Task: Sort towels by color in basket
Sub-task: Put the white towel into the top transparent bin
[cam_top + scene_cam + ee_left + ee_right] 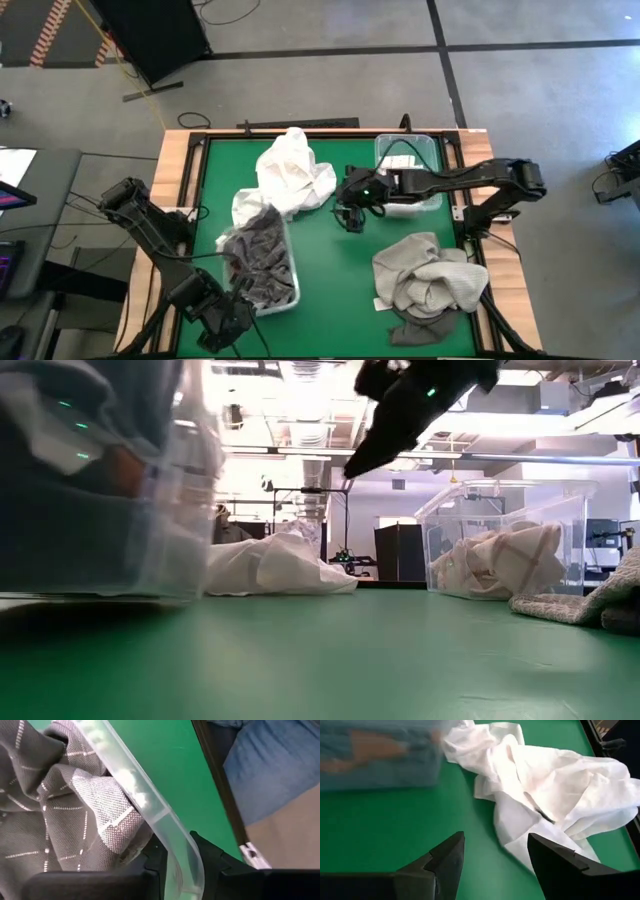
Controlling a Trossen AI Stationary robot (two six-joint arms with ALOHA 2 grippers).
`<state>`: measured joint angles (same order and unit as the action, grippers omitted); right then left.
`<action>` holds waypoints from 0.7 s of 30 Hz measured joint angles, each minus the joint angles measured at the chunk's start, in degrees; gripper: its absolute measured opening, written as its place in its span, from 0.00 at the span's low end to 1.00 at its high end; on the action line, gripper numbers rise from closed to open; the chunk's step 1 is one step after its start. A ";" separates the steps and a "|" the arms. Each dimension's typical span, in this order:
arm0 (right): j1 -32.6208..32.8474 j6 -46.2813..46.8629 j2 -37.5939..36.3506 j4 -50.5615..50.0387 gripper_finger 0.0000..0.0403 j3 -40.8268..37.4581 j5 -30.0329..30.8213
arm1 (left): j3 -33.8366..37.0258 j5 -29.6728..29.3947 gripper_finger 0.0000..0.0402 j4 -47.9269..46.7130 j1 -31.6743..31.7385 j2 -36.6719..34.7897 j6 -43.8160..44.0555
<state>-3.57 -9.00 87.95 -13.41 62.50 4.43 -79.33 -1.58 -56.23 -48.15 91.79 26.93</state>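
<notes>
A clear plastic bin [262, 268] over the table's near left holds dark grey checked towels [55, 810]. My left gripper [180, 855] is at the bin's near rim, shut on it. A white towel heap [295, 172] lies on the green mat toward the far side. My right gripper [495, 850] hovers open above the mat just right of that heap [545, 785], touching nothing. A second clear bin [410, 170] at the far right holds a white cloth with red checks [500, 560]. Heathered grey and beige-grey towels [430, 275] are piled near right, over a dark grey one [420, 330]. My left gripper holds the dark-towel bin by its rim [172, 837] at the near end. One finger [152, 862] stands inside the bin against the towels and the other finger [212, 855] outside the wall, the rim pinched between them. The bin is held up off the table.
Bare green mat [330, 270] lies between the left bin and the grey pile. The wooden table border [180, 170] frames the mat. A person in blue [270, 765] stands close by the table's near edge beside the left bin.
</notes>
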 joint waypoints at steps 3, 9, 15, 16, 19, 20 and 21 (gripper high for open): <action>-2.10 -1.50 2.99 3.08 0.62 0.02 0.02 | 0.00 -0.03 0.15 -0.03 -1.15 0.02 3.85; -6.31 -2.05 9.89 4.84 0.62 3.51 -0.44 | 0.08 -0.48 0.17 0.25 -2.14 0.04 8.86; -9.00 -4.62 17.89 4.67 0.63 8.90 -3.10 | 0.17 -0.37 0.35 1.11 -2.32 0.07 13.38; -9.13 -5.31 19.08 4.77 0.63 10.00 -3.13 | 0.17 -0.56 0.39 1.42 -2.33 0.07 14.13; -9.90 -6.36 22.20 4.73 0.67 13.03 -3.06 | 0.17 -1.14 0.50 3.29 -2.43 0.07 16.32; -10.21 -6.40 23.09 4.99 0.69 14.18 -3.04 | 0.15 -1.13 0.53 4.04 -2.50 0.07 16.91; -10.50 -6.42 23.77 4.98 0.71 15.00 -3.04 | 0.15 -1.14 0.56 4.56 -2.64 0.07 17.53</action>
<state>-14.07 -15.42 111.73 -8.43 77.50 1.39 -79.18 -2.72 -51.67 -50.78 91.85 44.46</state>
